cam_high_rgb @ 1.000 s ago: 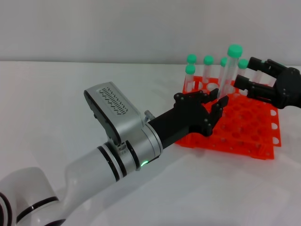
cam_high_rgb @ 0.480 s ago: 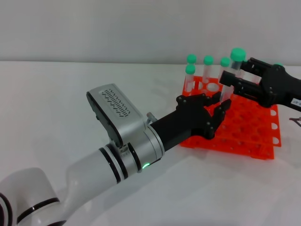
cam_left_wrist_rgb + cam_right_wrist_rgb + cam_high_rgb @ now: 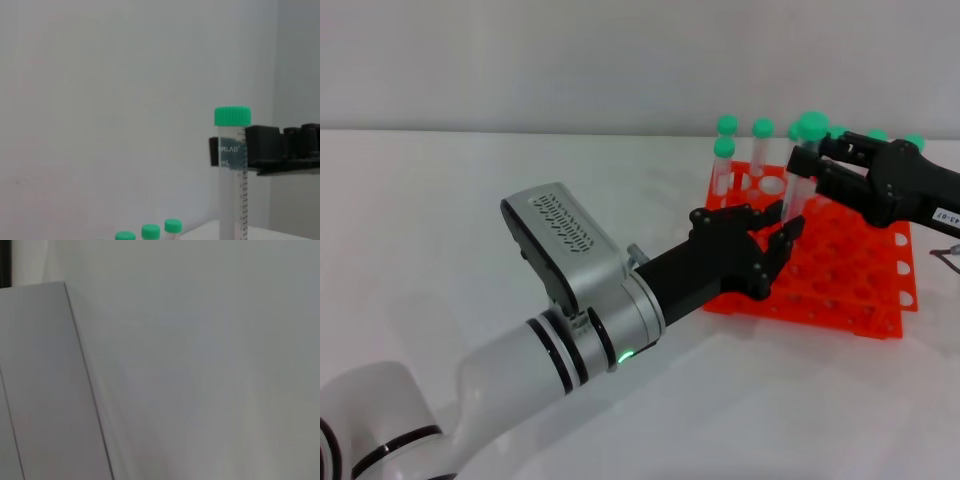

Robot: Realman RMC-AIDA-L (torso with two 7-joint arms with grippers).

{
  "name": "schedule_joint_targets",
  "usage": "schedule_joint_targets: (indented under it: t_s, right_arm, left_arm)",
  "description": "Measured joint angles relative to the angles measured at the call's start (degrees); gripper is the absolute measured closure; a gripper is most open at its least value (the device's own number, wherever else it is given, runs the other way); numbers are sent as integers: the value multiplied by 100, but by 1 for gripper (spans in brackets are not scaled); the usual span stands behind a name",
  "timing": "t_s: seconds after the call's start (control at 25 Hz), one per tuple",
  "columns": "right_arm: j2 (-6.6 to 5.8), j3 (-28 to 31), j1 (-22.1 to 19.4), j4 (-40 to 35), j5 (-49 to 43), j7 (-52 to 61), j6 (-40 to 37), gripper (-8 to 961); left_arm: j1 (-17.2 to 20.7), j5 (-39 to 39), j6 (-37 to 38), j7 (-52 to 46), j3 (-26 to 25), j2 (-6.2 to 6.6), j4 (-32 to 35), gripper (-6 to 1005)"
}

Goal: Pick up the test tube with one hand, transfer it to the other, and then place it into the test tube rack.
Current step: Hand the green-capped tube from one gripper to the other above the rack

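Head view: the left gripper [image 3: 760, 245], black and two-fingered on its thick white and silver arm with a green light, reaches out over the near left corner of the orange test tube rack [image 3: 865, 290]. Its fingers point level on either side of the lower part of the test tube [image 3: 801, 170], which stands upright between their tips; whether they still press on the tube cannot be told. The right gripper [image 3: 820, 170], black with a small white label at its wrist, comes in from the far side of the left gripper, and its fingers close around the upper part of the tube, just under the green cap. So the tube stands between the two grippers, the right one above the left. Beyond both grippers, other green-capped tubes [image 3: 725, 150] stand upright in the far rows of the rack. The rack rests on the white worktop [image 3: 450, 180].

Left wrist view: the test tube [image 3: 233, 170] stands upright against a pale wall, its green cap on top and printed graduation marks down its clear side. The black fingers [image 3: 265, 147] of the right gripper reach in from one side and touch the tube just under the cap. The left gripper's own fingers do not show here. Three more green caps [image 3: 150, 232] stand low and farther off.

Right wrist view: only pale flat surfaces and a dark edge show; neither gripper nor the tube appears.
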Motion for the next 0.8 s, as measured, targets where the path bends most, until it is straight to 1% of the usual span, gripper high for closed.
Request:
schedule_joint_targets:
  t_s: [0.2, 0.44, 0.8]
  right_arm:
    - [-23, -7, 22, -1, -10, 36, 51, 616]
    - [-12, -53, 48, -11, -59, 87, 132, 726]
    - [-18, -48, 66, -12, -200, 140, 113, 725]
  left_arm:
    - [24, 17, -2, 1, 0, 2, 0, 814]
    - [33, 24, -17, -2, 3, 2, 0, 815]
    - [31, 29, -76, -3, 3, 1, 9, 815]
